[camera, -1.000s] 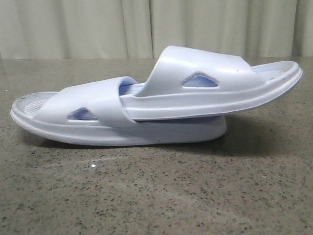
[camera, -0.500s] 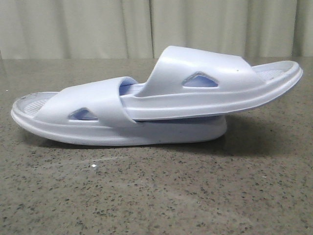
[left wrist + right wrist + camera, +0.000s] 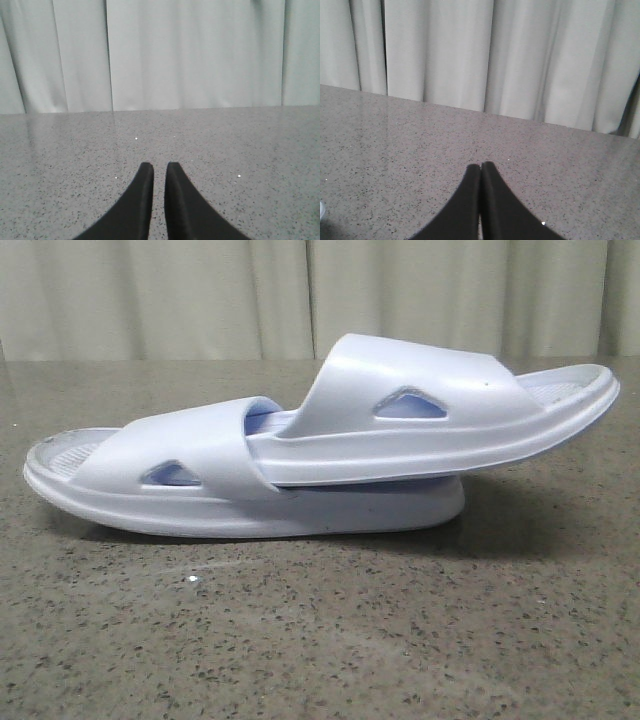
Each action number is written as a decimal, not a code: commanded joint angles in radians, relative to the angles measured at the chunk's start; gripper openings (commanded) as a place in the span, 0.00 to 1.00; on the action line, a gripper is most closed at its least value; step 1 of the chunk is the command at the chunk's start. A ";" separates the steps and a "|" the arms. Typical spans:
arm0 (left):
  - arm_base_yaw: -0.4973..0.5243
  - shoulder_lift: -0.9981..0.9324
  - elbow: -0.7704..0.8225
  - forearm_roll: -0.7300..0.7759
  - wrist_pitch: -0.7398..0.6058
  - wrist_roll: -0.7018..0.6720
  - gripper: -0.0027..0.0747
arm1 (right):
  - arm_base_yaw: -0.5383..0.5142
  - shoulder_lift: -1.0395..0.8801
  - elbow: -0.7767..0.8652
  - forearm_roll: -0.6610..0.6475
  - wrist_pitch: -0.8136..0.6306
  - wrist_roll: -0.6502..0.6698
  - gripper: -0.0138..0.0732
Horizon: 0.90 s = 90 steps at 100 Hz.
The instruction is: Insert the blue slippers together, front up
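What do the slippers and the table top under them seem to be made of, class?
Slippers: probably moulded foam or soft plastic, pale blue-white, smooth with a slight sheen, one-piece rounded edges, ribbed footbed. Table top: looks like polished speckled stone or a stone-look laminate; grey-brown, dark flecks, faint reflections.

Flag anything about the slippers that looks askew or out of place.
One thing: the upper slipper is tucked under the strap of the lower slipper, but it sits tilted. Its right end overhangs the lower one, lifted off the table. No damage shows. Neither gripper touches the pair.
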 commanded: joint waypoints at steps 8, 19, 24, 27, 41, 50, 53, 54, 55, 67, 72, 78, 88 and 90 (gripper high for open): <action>0.004 -0.034 0.008 0.001 -0.082 -0.011 0.05 | -0.004 0.006 -0.026 0.002 -0.079 -0.010 0.04; 0.004 -0.034 0.008 0.001 -0.087 -0.011 0.05 | -0.004 0.006 -0.026 0.002 -0.079 -0.010 0.04; 0.004 -0.034 0.008 0.001 -0.087 -0.011 0.06 | -0.004 0.006 -0.026 0.002 -0.079 -0.010 0.04; 0.004 -0.034 0.008 0.001 -0.087 -0.011 0.06 | -0.004 0.006 -0.026 0.002 -0.079 -0.010 0.04; 0.004 -0.034 0.008 0.001 -0.087 -0.011 0.06 | -0.004 0.006 -0.026 0.002 -0.079 -0.010 0.04; 0.004 -0.034 0.008 0.001 -0.087 -0.011 0.06 | -0.004 0.006 -0.026 0.002 -0.079 -0.010 0.04; 0.004 -0.034 0.008 0.001 -0.087 -0.011 0.06 | -0.004 0.006 -0.026 0.002 -0.079 -0.010 0.04; 0.004 -0.034 0.008 0.001 -0.087 -0.011 0.06 | -0.004 0.006 -0.026 0.002 -0.079 -0.010 0.04; 0.004 -0.034 0.008 0.001 -0.087 -0.011 0.05 | -0.004 0.006 -0.026 0.002 -0.079 -0.010 0.04; 0.004 -0.034 0.008 0.001 -0.087 -0.011 0.05 | -0.004 0.006 -0.026 0.002 -0.079 -0.010 0.04; 0.004 -0.034 0.008 0.001 -0.087 -0.011 0.06 | -0.004 0.006 -0.026 0.002 -0.079 -0.010 0.04; 0.004 -0.034 0.008 0.001 -0.087 -0.011 0.06 | -0.004 0.006 -0.026 0.002 -0.079 -0.010 0.04; 0.004 -0.034 0.008 0.001 -0.087 -0.011 0.06 | -0.004 0.006 -0.026 0.002 -0.079 -0.010 0.04; 0.004 -0.034 0.008 0.001 -0.087 -0.011 0.05 | -0.004 0.006 -0.026 0.002 -0.079 -0.010 0.04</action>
